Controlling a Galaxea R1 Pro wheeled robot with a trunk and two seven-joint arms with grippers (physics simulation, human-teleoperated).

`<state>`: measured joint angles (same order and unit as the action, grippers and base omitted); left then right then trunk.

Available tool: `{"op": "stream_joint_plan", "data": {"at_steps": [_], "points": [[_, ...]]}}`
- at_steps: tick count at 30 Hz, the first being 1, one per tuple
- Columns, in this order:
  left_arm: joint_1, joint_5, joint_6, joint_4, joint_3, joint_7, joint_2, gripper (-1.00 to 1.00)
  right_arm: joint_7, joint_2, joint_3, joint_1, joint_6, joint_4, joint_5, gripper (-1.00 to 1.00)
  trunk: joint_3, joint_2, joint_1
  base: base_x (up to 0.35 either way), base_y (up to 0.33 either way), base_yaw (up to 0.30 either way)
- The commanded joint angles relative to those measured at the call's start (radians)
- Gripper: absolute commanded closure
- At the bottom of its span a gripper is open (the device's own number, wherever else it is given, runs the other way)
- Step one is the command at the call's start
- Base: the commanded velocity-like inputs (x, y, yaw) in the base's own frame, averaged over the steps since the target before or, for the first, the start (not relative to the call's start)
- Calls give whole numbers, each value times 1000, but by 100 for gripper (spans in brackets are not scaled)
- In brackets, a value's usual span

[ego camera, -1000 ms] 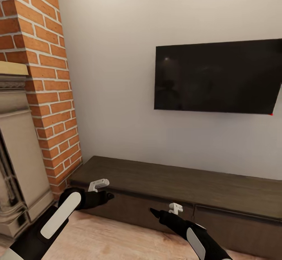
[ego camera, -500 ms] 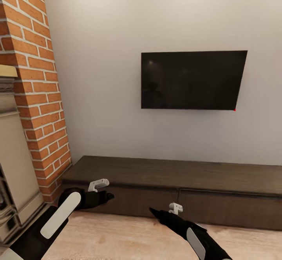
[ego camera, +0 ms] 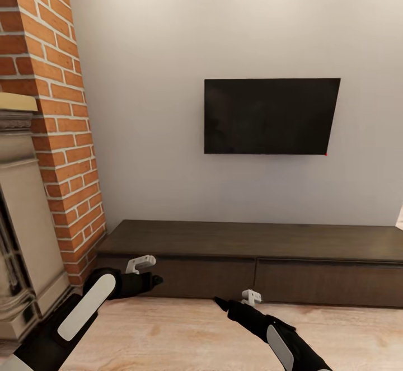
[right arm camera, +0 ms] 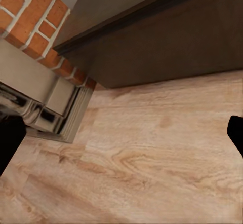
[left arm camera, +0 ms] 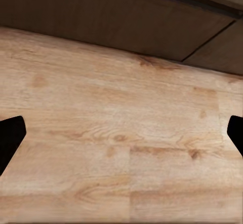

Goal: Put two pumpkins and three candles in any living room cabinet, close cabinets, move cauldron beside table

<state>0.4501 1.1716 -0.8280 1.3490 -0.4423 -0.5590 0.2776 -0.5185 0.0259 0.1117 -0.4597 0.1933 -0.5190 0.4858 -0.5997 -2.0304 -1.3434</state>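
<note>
head view: long flat-fronted dark wood cabinet (ego camera: 252, 259) on pale plank floor (ego camera: 184, 332).

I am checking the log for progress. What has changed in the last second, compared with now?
Only the view moved: the camera backed away, so the cabinet and television look smaller. Nothing was grasped or released. The left gripper and right gripper are empty, and the cabinet fronts are shut as before.

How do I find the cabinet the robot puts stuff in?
Look at the pale wall with the black TV. Right under it, on the wooden floor, runs the cabinet, long, low and dark brown. Its flat fronts have no handles, unlike the brick fireplace beside it.
</note>
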Motion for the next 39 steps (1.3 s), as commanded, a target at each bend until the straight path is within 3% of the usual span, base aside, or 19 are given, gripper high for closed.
{"op": "stream_joint_plan", "data": {"at_steps": [1, 10, 39], "points": [[1, 10, 1, 1, -2, -10, 1, -100, 0, 0, 1, -1, 8, -1, 11, -100, -1, -1, 0, -36, 257, -1], [1, 11, 1, 1, -2, -10, 0, -100, 0, 0, 2, -1, 8, -1, 10, -100, -1, -1, 0, -8, 188, 0], [1, 13, 1, 11, -3, -8, -2, -100, -2, 0, 2, -1, -1, 1, 11, -100, -1, -1, 0, 0, 4, 0]]}}
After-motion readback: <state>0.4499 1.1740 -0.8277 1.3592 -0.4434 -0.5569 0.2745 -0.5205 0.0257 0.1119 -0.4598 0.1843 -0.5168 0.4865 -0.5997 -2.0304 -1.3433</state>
